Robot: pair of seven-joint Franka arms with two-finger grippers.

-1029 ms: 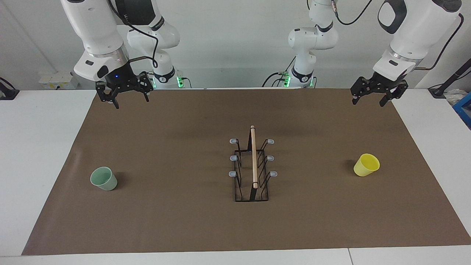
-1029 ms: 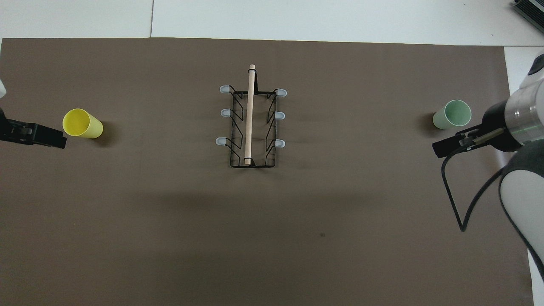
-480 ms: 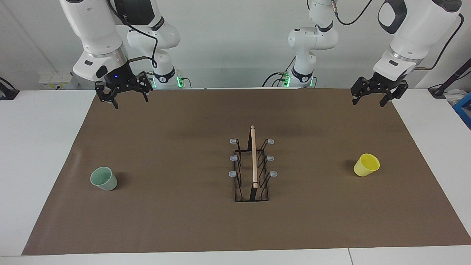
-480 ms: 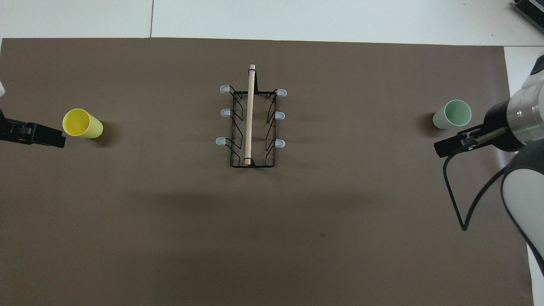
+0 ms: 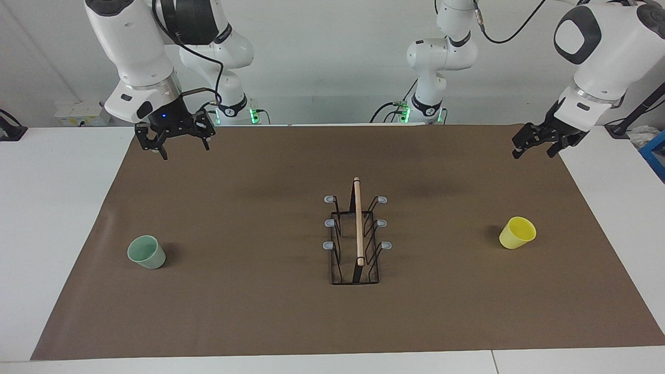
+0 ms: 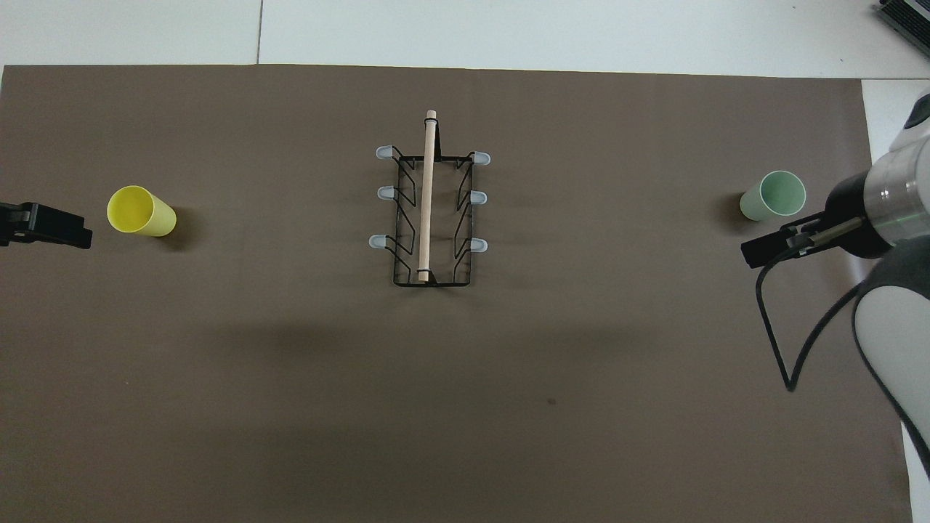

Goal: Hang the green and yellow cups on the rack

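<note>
Facing view: the left gripper (image 5: 535, 147) has shifted outward toward its own end of the worktop (image 5: 47, 218) and turned since a second ago; it hangs over the edge of the brown mat (image 5: 260, 311), jaws apart but narrower-looking than before. The right gripper (image 5: 176, 136) has barely moved, over the mat's corner at its end, jaws wide and empty. The bright yellow tapered plastic cup (image 5: 517, 232) and the pale mint green tapered plastic cup (image 5: 146, 252) stand unmoved, each well apart from the black wire rack with wooden top bar (image 5: 356, 234) at mid-mat.

Overhead view: the left gripper (image 6: 45, 225) has drawn back from the yellow cup (image 6: 141, 211); the right gripper (image 6: 777, 245) sits beside the green cup (image 6: 774, 195) in plan only. All six grey-tipped prongs (image 6: 383, 152) are bare.

Assessment: neither cup is grasped; the left arm appears to be reorienting for its approach.
</note>
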